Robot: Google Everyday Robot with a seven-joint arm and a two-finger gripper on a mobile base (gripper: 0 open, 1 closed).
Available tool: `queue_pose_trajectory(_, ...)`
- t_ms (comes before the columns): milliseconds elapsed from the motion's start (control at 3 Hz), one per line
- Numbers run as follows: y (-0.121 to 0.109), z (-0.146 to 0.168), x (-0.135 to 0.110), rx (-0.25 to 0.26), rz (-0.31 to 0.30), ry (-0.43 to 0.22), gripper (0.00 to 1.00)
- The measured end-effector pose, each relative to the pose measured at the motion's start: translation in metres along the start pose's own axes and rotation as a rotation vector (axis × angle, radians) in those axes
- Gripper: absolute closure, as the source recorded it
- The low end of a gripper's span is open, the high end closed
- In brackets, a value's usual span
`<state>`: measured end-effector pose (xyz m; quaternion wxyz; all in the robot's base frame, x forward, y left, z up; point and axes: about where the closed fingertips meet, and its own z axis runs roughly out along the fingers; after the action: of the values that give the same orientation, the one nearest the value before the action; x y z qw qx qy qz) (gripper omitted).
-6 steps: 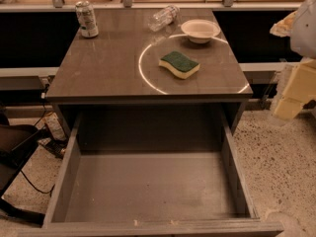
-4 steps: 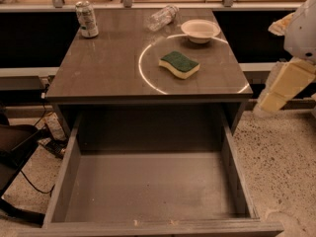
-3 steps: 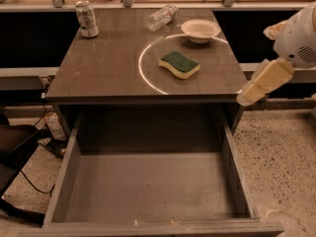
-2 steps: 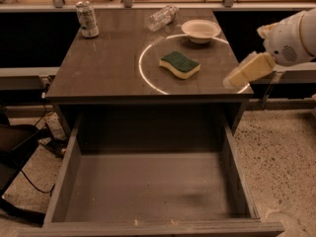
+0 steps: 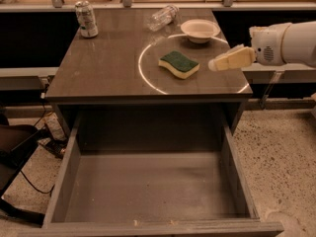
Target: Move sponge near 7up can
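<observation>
Sponge [image 5: 178, 63], gripper [image 5: 217, 64] right of it, bowl [image 5: 200, 29] behind

One high front view, angled down.
I look from close above the open grey drawer [image 5: 148, 191], nearest me, across the dark grey square table [image 5: 103, 68] to its far edge. The cream gripper [image 5: 219, 63] hangs over the tabletop towards the view's right edge.
</observation>
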<state>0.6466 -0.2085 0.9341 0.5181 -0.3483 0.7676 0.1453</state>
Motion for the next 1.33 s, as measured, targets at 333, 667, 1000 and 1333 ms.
queue_pose_trajectory(333, 0.001, 0.004, -0.001, -0.003, 0.004, -0.007, 0.0)
queue_pose_trajectory(667, 0.001, 0.004, -0.001, -0.003, 0.003, -0.006, 0.0)
queue_pose_trajectory(1000, 0.017, 0.024, 0.009, -0.01, 0.02, -0.007, 0.0)
queue_pose_trajectory(1333, 0.031, 0.049, 0.022, -0.036, 0.047, -0.01, 0.0)
